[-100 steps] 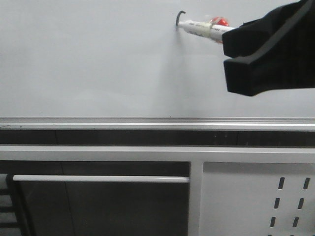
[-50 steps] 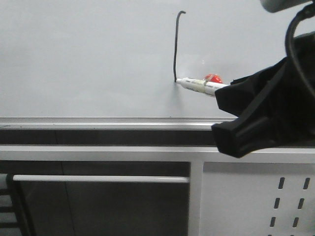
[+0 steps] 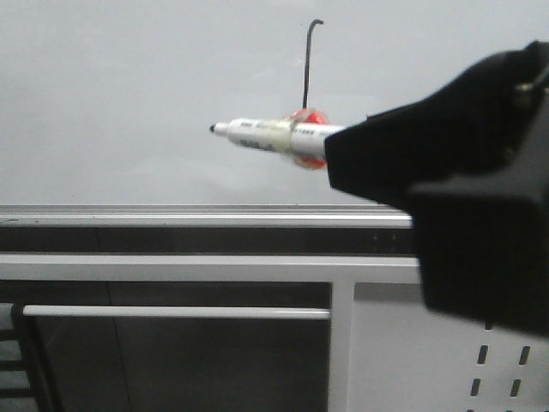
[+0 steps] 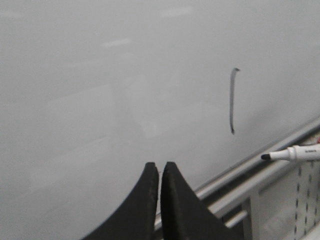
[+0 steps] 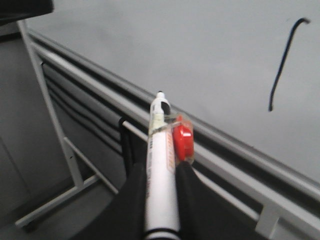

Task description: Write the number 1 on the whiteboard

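Pale grey and glossy, the whiteboard [image 3: 129, 103] fills the upper half of the front view, closed below by its silver bottom rail [image 3: 171, 213]. On it stands the number 1 [image 3: 307, 62], a thin black upright stroke with a small hook at its top, with bare board all round it. The right claw [image 3: 343, 159] is clenched on a white marker [image 3: 266, 135] that carries a red piece [image 3: 309, 137] taped to its barrel; the black tip points left, clear of the board and lower than the stroke's top. The right wrist view shows the marker between both fingers [image 5: 132, 200]. The left wrist view shows the left claw [image 4: 159, 180], its fingers pressed together on nothing, in front of bare board, well apart from the stroke. A white perforated panel [image 3: 377, 360] sits under the rail at right.
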Tool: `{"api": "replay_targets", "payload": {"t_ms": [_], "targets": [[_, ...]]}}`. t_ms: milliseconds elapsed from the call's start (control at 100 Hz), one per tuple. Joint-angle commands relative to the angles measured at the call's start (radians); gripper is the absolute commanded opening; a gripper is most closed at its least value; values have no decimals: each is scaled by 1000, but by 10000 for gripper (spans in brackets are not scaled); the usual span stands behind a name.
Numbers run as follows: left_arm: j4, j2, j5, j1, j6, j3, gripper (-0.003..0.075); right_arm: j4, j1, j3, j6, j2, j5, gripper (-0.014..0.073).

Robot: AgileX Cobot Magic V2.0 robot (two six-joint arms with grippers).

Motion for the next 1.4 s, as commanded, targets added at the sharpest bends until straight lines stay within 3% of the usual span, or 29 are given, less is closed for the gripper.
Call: {"api": "replay_targets", "payload": {"t_ms": [0,110,230,300,530,870,1040,1390], "targets": [[210,-1,79,-5,2,-35,46,93,58,-23,-99,-32,-35,-61],[305,-1,189,-5,2,-55,189,178,76,-45,-141,-32,-23,-61],[422,-1,220,-5,2,-80,407,237,76,-83,-173,-32,21,-61],[508,-1,222,-5,2,-85,467,259,76,-113,-190,-32,42,-61],[720,-1,225,-5,2,-85,460,421,74,-218,-317,-32,53,-61],[970,12,204,-5,2,-85,410,466,74,-286,-336,8,116,-61],[1013,49,195,-5,2,-85,410,530,74,-295,-336,54,104,-61],[1057,183,23,-5,2,-85,410,575,74,-295,-337,59,96,-61]]}}
